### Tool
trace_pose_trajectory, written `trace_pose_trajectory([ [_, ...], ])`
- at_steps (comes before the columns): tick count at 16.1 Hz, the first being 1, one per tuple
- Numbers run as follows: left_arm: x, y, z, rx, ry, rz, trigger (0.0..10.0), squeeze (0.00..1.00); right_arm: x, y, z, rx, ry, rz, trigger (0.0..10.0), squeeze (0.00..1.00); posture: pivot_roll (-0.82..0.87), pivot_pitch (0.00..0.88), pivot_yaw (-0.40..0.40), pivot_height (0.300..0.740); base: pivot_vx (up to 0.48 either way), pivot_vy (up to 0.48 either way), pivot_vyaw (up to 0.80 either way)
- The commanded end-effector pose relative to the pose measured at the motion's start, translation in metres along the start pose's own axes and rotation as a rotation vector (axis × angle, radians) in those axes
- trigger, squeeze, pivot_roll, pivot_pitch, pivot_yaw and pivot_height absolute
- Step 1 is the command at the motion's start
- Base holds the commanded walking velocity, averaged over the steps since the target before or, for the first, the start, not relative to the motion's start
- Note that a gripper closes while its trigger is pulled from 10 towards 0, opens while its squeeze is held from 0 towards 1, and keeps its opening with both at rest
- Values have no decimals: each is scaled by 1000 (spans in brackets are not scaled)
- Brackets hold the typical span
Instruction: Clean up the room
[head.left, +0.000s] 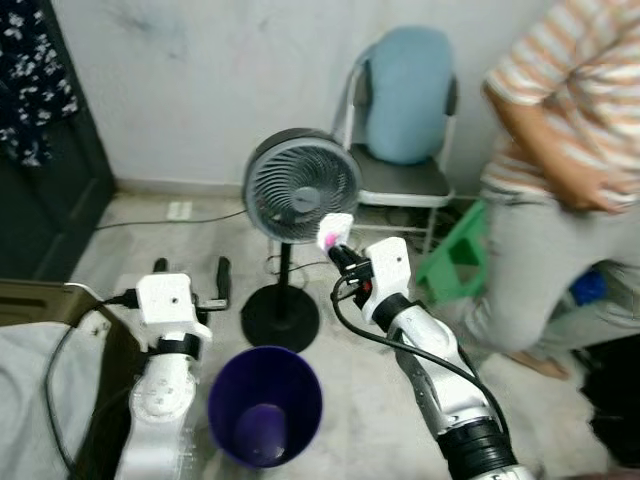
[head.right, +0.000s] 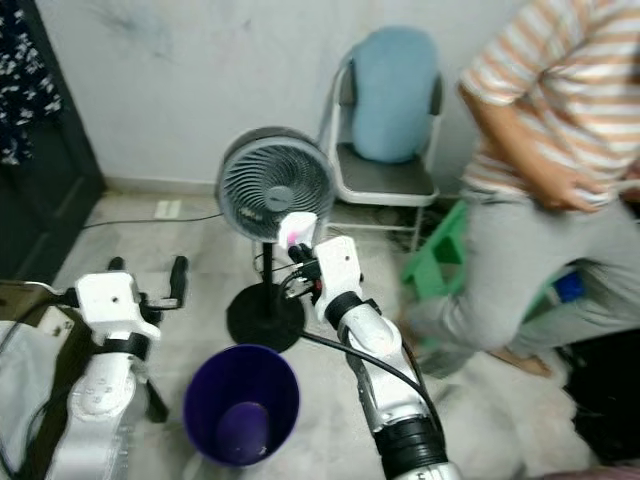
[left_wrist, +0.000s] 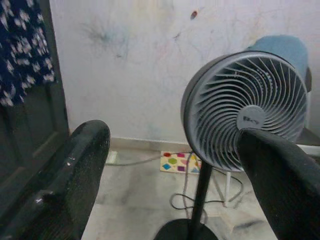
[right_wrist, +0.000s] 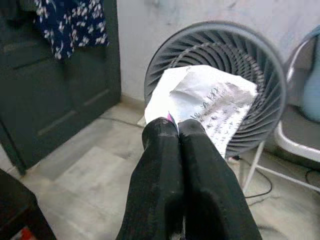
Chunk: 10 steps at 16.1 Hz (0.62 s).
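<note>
Between clamped right gripper (right_wrist: 177, 125) fingers: crumpled white paper (right_wrist: 205, 100) w/ handwriting, pink edge.

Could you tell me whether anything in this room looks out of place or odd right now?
A purple bin stands on the open floor, right by the fan base. The right claw is shut on a crumpled paper, held up in front of the fan rather than over the bin. A person stands close by. The left claw is open.
</note>
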<state>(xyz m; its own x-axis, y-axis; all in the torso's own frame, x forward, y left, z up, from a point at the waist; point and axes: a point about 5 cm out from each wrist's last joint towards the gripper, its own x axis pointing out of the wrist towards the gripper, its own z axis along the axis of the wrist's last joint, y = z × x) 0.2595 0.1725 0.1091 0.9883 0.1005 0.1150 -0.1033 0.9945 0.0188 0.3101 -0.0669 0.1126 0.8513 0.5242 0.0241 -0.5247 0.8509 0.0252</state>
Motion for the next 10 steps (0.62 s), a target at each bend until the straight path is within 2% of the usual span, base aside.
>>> trace_pose_trajectory([
  [1,-1,2,1,13,-10,3,10000,0,1,1,2,2,-12,-5,10000,0,-4,45,-103,740,0,0,0],
  [2,-2,3,3,16,-23,-16,10000,0,2,3,3,-5,-24,7,10000,0,0,46,-100,740,0,0,0],
  [4,-7,3,7,24,-41,-80,10000,0,5,7,5,-12,-36,25,10000,0,10,52,-103,740,0,0,800],
  [6,-25,6,10,49,-59,-225,10000,0,12,12,4,-5,-26,21,10000,0,43,81,-108,740,0,0,756],
  [7,-31,7,11,66,-61,-275,10000,0,14,12,1,-17,-8,6,10000,0,53,95,-112,740,0,0,406],
  [8,-38,11,12,90,-54,-330,10000,0,17,7,-8,-60,57,-62,10000,0,60,108,-116,740,0,0,0],
  [10,-42,16,13,118,-50,-353,10000,0,16,-2,-19,-65,141,-144,10000,0,63,128,-118,740,0,0,0],
])
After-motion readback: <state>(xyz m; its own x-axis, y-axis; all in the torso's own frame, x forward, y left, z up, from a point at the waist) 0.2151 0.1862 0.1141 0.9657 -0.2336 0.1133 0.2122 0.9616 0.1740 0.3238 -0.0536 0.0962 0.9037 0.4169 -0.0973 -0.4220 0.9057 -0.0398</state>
